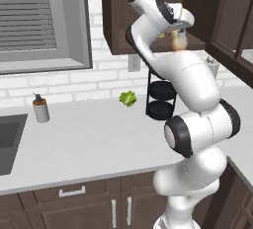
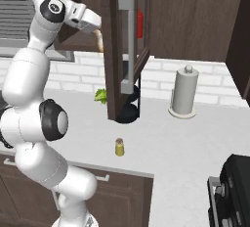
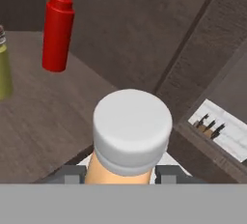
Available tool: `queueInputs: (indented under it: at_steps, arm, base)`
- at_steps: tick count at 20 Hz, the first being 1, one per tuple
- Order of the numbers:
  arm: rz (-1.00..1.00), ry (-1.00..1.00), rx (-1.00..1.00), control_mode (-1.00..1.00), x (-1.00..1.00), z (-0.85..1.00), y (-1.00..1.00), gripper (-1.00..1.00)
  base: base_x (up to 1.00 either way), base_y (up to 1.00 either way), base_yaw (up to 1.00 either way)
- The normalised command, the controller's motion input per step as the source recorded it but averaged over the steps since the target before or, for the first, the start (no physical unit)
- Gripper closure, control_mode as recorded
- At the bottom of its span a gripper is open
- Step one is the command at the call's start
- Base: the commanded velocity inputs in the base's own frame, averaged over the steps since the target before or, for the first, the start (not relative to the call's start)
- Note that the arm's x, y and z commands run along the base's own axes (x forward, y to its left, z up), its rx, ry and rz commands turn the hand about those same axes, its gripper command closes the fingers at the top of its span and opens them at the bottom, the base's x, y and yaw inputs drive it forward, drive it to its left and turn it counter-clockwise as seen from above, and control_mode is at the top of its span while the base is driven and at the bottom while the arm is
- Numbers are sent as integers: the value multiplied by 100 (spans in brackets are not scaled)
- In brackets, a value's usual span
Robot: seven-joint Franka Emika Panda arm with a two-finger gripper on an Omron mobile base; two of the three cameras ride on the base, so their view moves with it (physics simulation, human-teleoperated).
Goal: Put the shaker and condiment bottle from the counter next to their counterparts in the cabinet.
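My gripper [image 3: 119, 174] is shut on the condiment bottle [image 3: 131, 130], a peach-orange body with a pale cap, held up at the cabinet's shelf [image 3: 46, 114]. Farther in on that shelf stand the slim red bottle [image 3: 57, 31] and an olive-yellow shaker [image 3: 4, 71], cut by the left edge. From the left base, the gripper [image 1: 179, 31] holds the bottle [image 1: 178, 41] at the cabinet [image 1: 121, 16] opening. The right base view has the gripper [image 2: 97, 31] beside the open cabinet door [image 2: 128, 50], the red bottle [image 2: 140, 23] behind it. The second shaker [image 2: 119, 147] stands upright on the counter [image 2: 185, 143].
A black tiered rack [image 1: 160, 99] and a lettuce [image 1: 128, 98] sit under the cabinet. A grey soap dispenser [image 1: 40, 108] stands by the sink [image 1: 10, 139]. A paper towel holder [image 2: 184, 91] is at the back right, and a stove [image 2: 229, 192] at the near right.
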Motion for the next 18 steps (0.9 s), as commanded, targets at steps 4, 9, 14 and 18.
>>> queueInputs:
  at_steps: [4,9,14,18]
  arm:
    - [1,-34,25,-100,9,12,-1,100]
    - [5,-58,25,-100,-10,0,-19,100]
    - [1,-21,7,-100,-5,0,-10,100]
    - [3,-13,-7,-100,-4,-16,0,100]
  base:
    - [0,0,0]
    - [0,0,0]
    - [0,0,0]
    - [0,0,0]
